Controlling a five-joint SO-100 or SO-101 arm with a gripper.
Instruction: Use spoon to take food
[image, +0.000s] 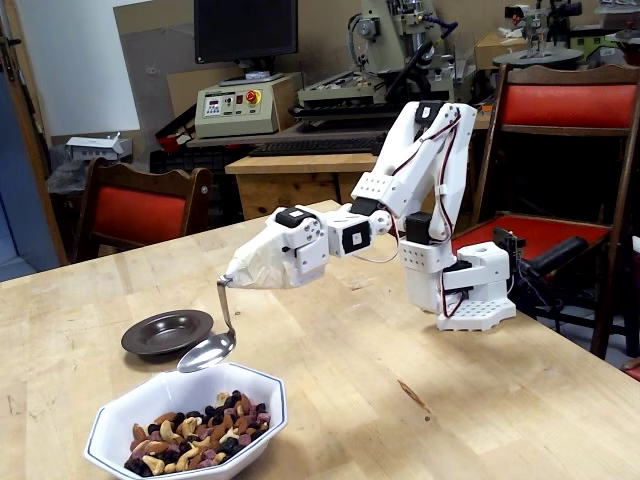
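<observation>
Now spoon (207, 350) just above bowl (110, 420) rim

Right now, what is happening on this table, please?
A white robot arm's tool holds a shiny silver metal spoon by its taped handle. The spoon's bowl hangs empty just above the far rim of a white octagonal bowl filled with mixed nuts and dark bits. A dark round saucer sits empty behind.
</observation>
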